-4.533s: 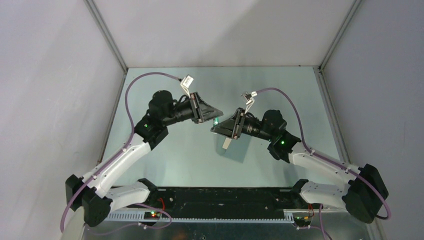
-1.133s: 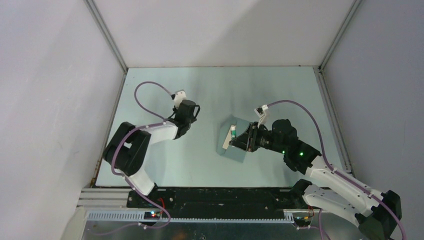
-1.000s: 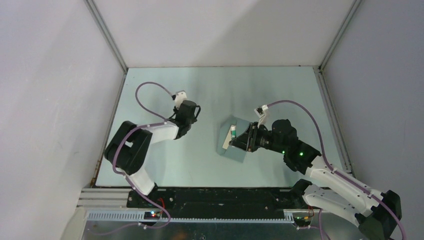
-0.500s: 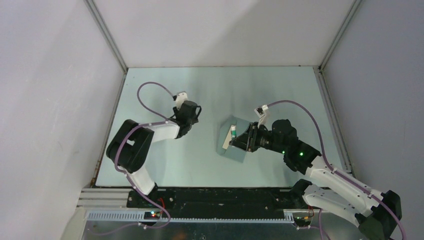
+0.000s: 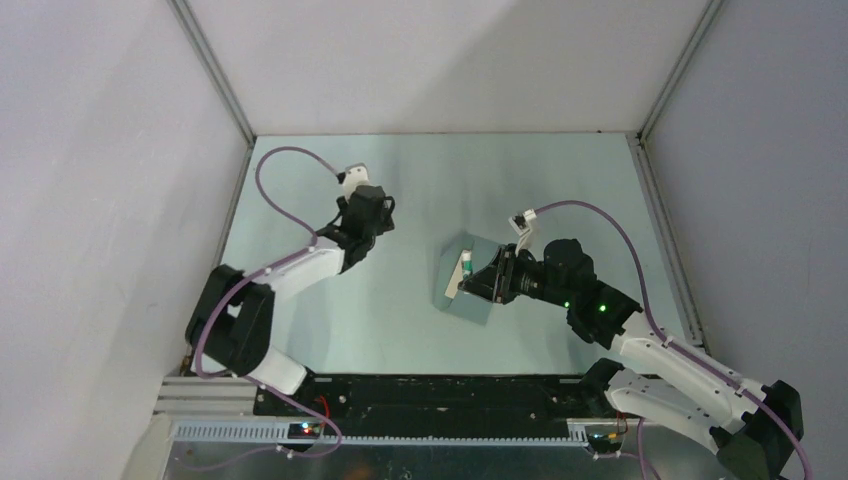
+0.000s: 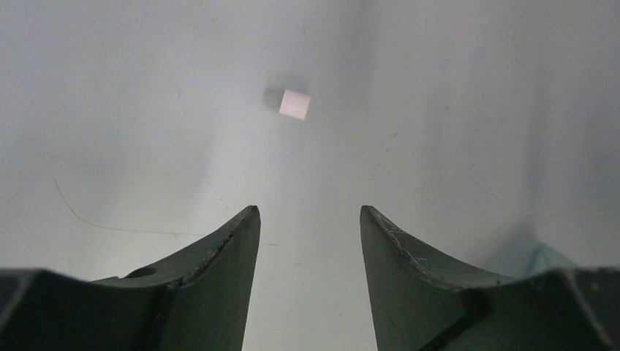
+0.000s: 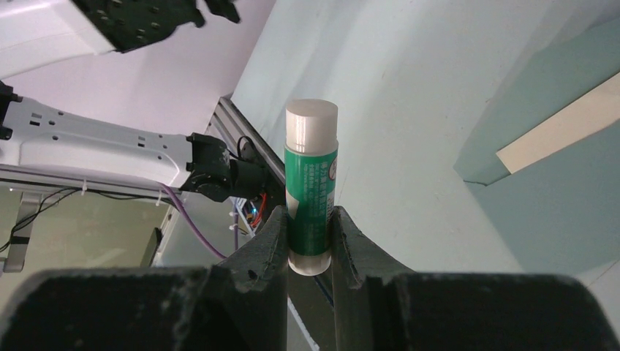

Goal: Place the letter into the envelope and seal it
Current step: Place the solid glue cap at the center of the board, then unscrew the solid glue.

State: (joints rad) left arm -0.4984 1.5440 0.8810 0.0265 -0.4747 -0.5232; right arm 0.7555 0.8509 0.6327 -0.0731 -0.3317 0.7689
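- My overhead camera sits above and behind the arm bases and looks down on the table (image 5: 400, 330). From well back, it takes in the whole tabletop, the walls (image 5: 450, 70), the left arm (image 5: 300, 268) and the right arm (image 5: 650, 350).
- My left wrist camera looks out along the left gripper (image 6: 308, 213), aimed down at the tabletop from close range. Its fingers (image 6: 212, 278) fill the bottom of the frame.
- My right wrist camera looks out along the right gripper (image 7: 311, 212). It is rolled so the tabletop slants, with the glue stick (image 7: 311, 183) right before the lens.
- That view and the overhead share the envelope (image 7: 563, 197), the left arm and the near-edge rail (image 7: 237, 121).
- As far as I can tell, the left wrist view shares only tabletop and the envelope's edge with the overhead.
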